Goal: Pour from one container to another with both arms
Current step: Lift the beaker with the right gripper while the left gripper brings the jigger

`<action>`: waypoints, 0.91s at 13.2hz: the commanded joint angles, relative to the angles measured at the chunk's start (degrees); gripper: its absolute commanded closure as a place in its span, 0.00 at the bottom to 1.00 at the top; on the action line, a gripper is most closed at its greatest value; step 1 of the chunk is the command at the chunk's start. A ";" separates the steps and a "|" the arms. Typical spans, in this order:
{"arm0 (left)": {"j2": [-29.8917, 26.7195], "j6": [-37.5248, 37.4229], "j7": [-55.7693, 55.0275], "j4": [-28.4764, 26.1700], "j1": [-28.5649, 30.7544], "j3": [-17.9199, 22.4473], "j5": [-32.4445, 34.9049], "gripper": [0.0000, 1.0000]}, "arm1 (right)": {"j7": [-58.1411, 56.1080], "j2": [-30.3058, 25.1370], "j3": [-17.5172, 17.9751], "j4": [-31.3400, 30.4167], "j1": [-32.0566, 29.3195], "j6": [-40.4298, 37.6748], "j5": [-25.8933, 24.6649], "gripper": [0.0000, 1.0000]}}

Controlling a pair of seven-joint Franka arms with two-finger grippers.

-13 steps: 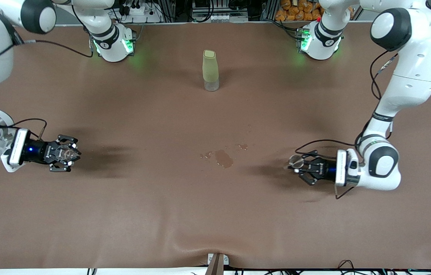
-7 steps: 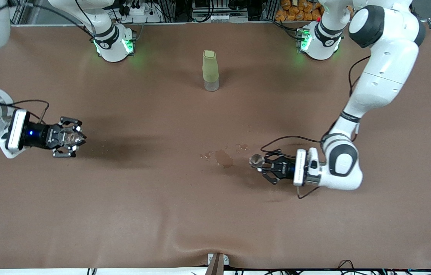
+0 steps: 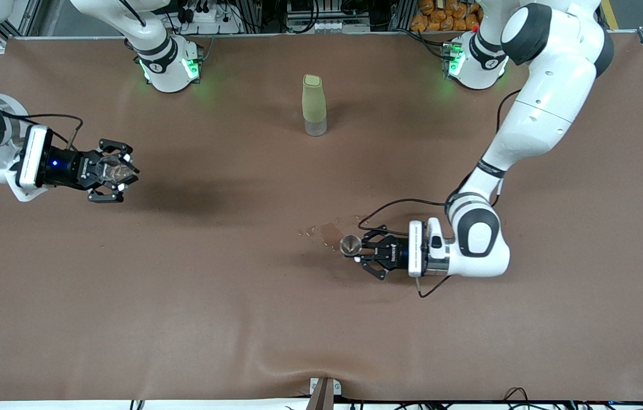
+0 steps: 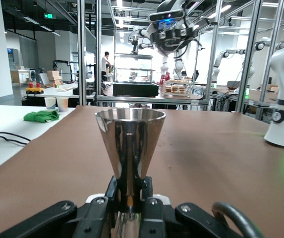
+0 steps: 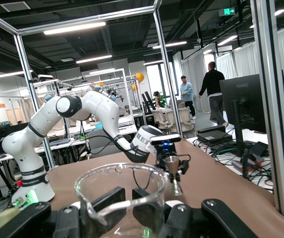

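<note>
My left gripper (image 3: 359,251) is shut on the stem of a shiny metal cone-shaped cup (image 3: 349,245), held upright low over a wet patch (image 3: 334,234) near the table's middle. In the left wrist view the metal cup (image 4: 130,141) rises straight out of the left gripper (image 4: 130,192). My right gripper (image 3: 115,172) is shut on a clear glass beaker (image 3: 111,169) above the right arm's end of the table. Seen from the right wrist, the beaker (image 5: 121,194) sits in the right gripper (image 5: 141,199), and the metal cup (image 5: 173,167) shows farther off.
A tall pale green bottle (image 3: 314,105) with a clear base stands upright between the two arm bases, farther from the front camera than the wet patch. A brown mat (image 3: 241,319) covers the whole table. A small bracket (image 3: 324,388) sits at the front edge.
The left arm has carried the metal cup from its end of the table to over the wet patch. The right gripper has moved with the beaker toward the robots' bases.
</note>
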 commanded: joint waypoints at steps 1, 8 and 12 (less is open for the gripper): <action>-0.10 3.88 2.84 1.18 -2.42 0.43 -3.17 1.00 | 3.50 -2.98 -0.48 -1.37 2.04 2.41 -0.55 1.00; 0.16 7.94 10.41 1.53 -7.88 1.05 -14.69 1.00 | 6.67 -2.11 1.27 1.71 9.50 9.35 4.10 1.00; 0.34 10.57 9.79 1.53 -10.16 1.40 -16.89 1.00 | 6.67 -1.06 4.44 2.15 13.80 14.27 9.02 1.00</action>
